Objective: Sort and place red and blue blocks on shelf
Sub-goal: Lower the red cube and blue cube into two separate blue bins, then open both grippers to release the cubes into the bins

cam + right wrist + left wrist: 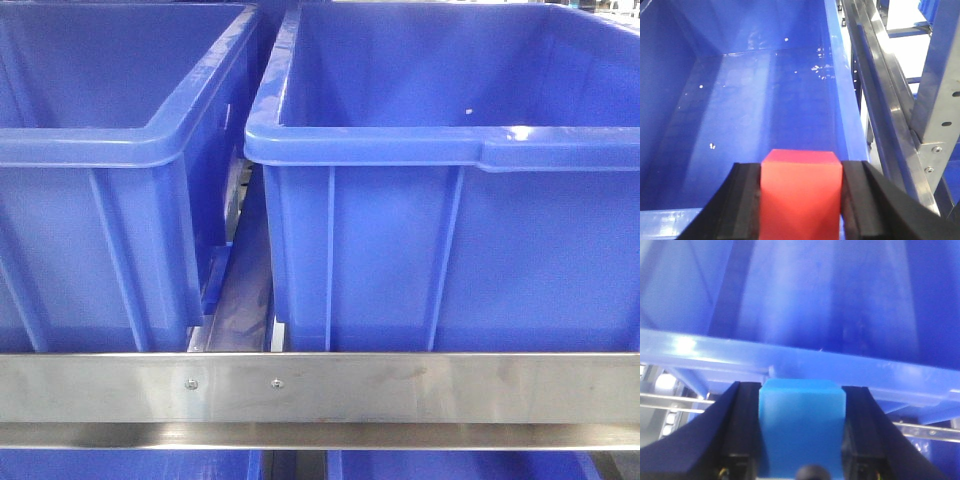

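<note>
The blue block point(801, 425) fills the space between the two black fingers of my left gripper point(801, 390), which is shut on it just in front of a blue bin's rim point(800, 360). In the right wrist view the red block point(801, 192) is clamped in my right gripper point(801, 167), which hangs over the near rim of a blue bin's open inside point(755, 100). The shelf point(320, 388) shows in the front view as a steel rail with two screws. Neither gripper appears in that view.
Two big blue plastic bins point(90, 150) point(450, 170) stand side by side on the shelf behind the rail, with a narrow gap point(240, 290) between them. Steel rack uprights and rails point(935, 100) run along the right of the right-hand bin.
</note>
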